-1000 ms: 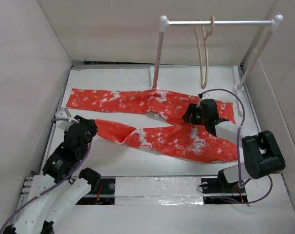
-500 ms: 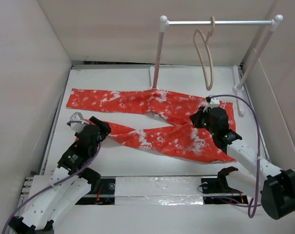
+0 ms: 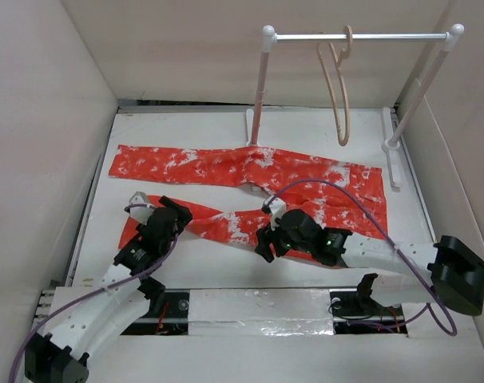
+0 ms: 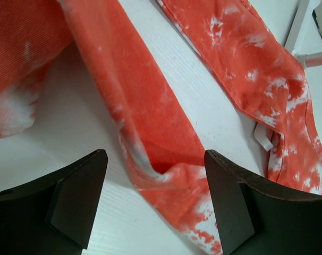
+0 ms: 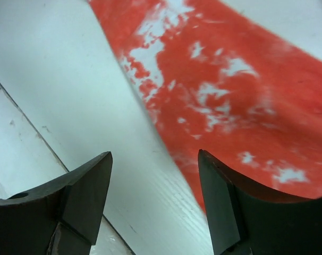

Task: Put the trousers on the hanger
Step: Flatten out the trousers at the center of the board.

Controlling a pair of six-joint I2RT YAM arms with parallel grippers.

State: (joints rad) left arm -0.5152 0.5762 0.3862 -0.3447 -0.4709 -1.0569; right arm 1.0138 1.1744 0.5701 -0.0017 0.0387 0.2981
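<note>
The red-orange trousers (image 3: 226,169) lie flat on the white table, both legs running left from the waist at the right. The near leg has a fold at its left end. My left gripper (image 3: 181,214) hovers open over that fold (image 4: 150,117), with fabric below the jaws but not clamped (image 4: 155,175). My right gripper (image 3: 263,246) stands open and low over the near leg's front edge (image 5: 230,95), which passes between its fingers (image 5: 154,159). The beige hanger (image 3: 343,132) hangs by its hook from the rail at the back.
The white two-post rail rack (image 3: 262,88) stands at the back right, its feet on the table. White walls close in the left, right and back. A taped strip (image 3: 258,307) runs along the near edge between the arm bases. The front end of the rack's left foot sticks out from under the far leg.
My right arm swung from the waist end leftward and nearer, to the middle of the near leg. My left gripper opened and moved right over the leg's fold. The hanger swung slightly.
</note>
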